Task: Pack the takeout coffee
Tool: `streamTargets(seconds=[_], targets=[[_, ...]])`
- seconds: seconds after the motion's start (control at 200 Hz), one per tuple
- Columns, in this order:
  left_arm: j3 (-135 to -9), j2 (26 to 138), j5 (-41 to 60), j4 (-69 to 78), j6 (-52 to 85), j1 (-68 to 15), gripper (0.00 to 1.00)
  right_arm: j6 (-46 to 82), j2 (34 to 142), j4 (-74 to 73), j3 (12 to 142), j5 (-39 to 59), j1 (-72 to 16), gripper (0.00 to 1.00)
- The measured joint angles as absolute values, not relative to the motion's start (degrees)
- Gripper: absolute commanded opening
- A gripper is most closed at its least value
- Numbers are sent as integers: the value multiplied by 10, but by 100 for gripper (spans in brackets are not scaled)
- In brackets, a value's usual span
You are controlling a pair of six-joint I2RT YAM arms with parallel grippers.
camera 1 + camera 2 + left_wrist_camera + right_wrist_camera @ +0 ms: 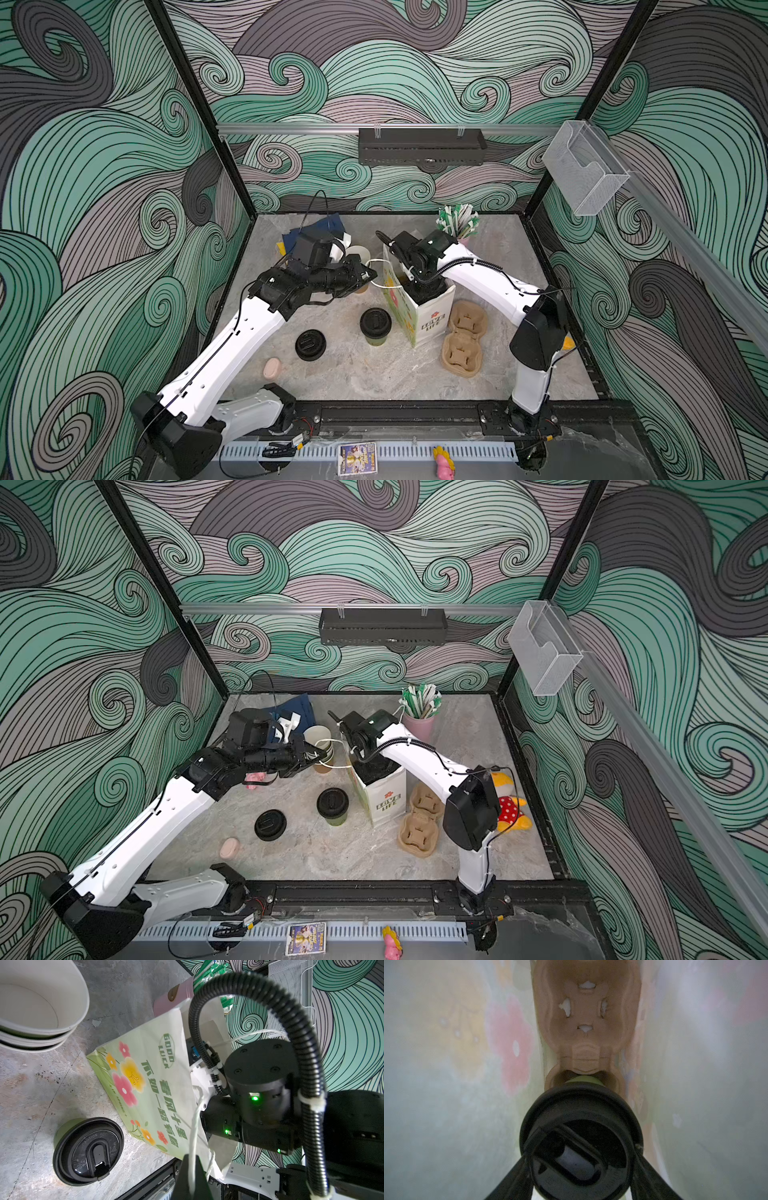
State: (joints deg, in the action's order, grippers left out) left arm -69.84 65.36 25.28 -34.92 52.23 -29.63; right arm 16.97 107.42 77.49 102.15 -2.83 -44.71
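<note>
My right gripper [581, 1159] is down inside the flowered paper bag [432, 324], its fingers out of sight in both top views. It is shut on a lidded olive-green coffee cup [581, 1126], whose base sits at the near well of a brown pulp carrier [587, 1012] on the bag's bottom. A second lidded coffee cup [376, 326] [332, 806] [88, 1147] stands on the table left of the bag. My left gripper [372, 272] [192, 1156] is shut on the bag's white string handle [195, 1122], holding it out to the left.
A loose black lid [310, 345] lies front left of the standing cup. Another pulp carrier [463, 338] lies right of the bag. Stacked empty cups [357, 255] stand behind my left gripper. A pink cup of straws [419, 725] stands at the back. A plush toy [509, 808] sits at the right edge.
</note>
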Motion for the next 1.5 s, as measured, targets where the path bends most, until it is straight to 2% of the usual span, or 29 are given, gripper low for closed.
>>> streamTargets(seconds=[1.501], targets=[[-702,663,246,-347,522,-296,0,181,1032,662,907,-37,-445,60]])
